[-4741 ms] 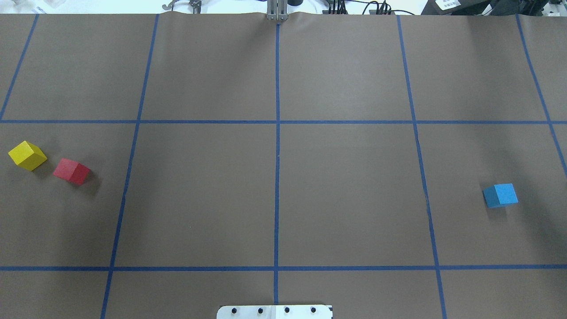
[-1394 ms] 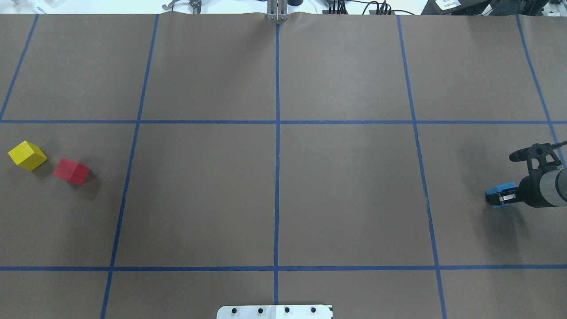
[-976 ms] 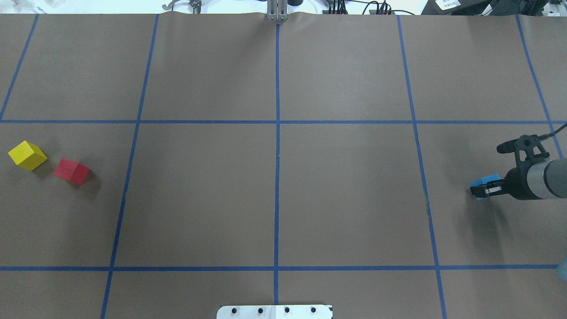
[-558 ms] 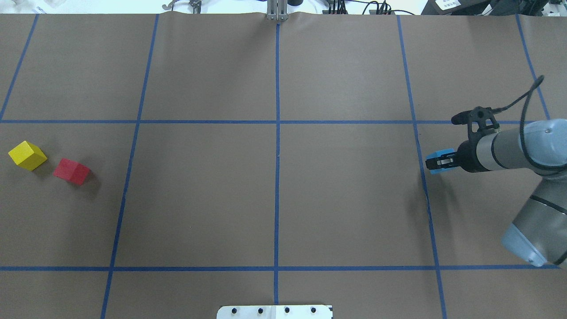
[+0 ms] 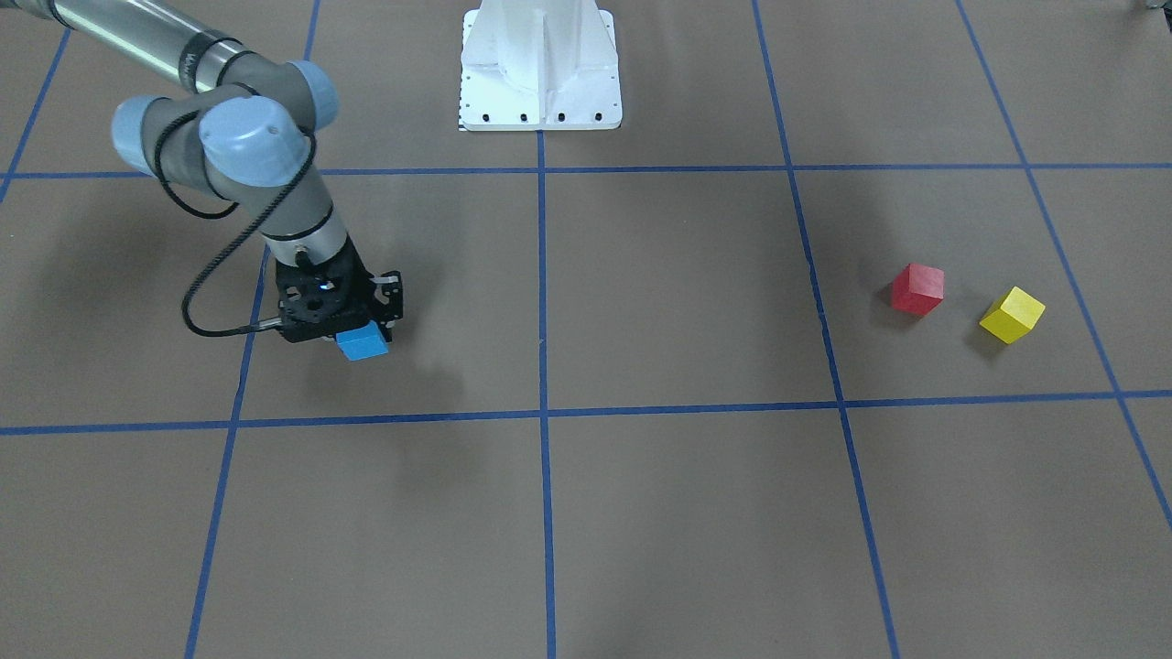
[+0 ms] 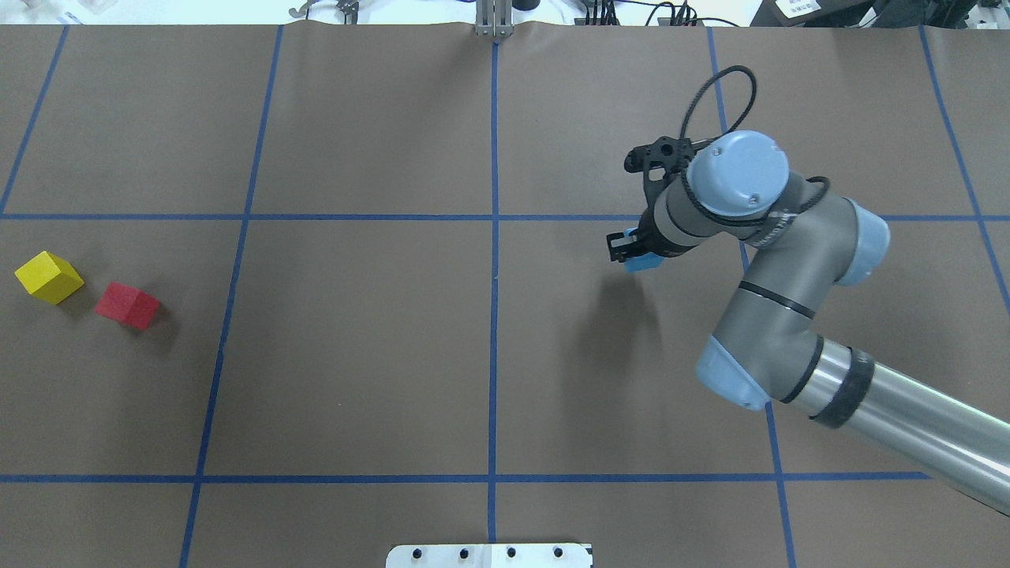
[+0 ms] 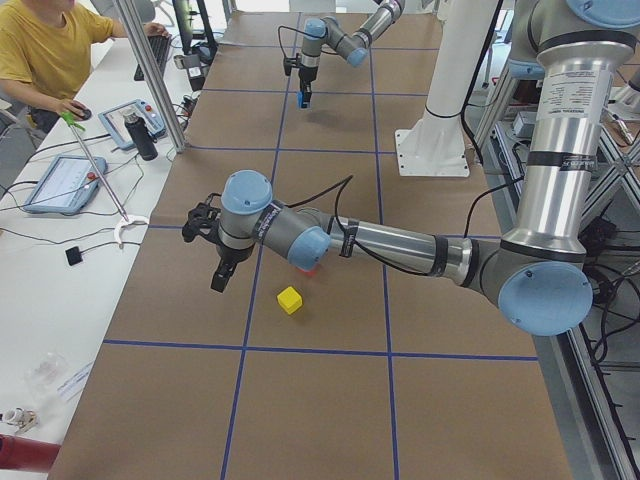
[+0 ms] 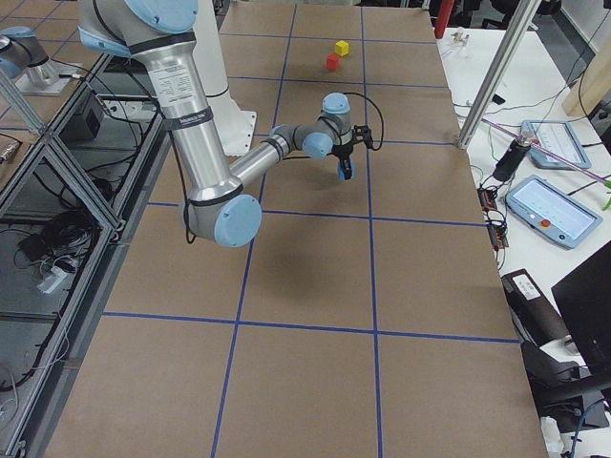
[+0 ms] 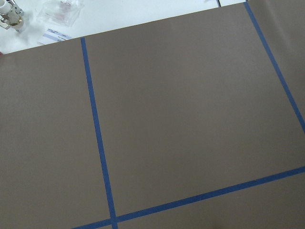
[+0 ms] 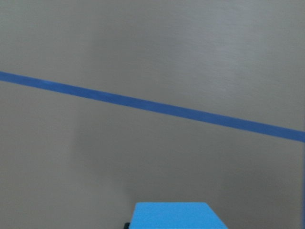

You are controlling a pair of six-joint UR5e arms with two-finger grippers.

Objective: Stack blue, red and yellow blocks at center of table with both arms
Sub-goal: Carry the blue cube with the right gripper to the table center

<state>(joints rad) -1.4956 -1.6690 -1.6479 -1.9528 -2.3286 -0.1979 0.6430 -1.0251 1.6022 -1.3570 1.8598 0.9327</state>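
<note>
Above the table (image 6: pixel 355 355), right of centre, right pincer (image 6: pixel 631 253) tight on blue block (image 6: pixel 645 263), slightly askew to grid lines (image 6: pixel 493 379).

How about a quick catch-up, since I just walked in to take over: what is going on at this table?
The right gripper holds the blue block above the table, right of the center line. The red block and yellow block lie apart at the robot's far left, ungripped. The left gripper hangs near them; its state cannot be told. Nothing is stacked yet.
</note>
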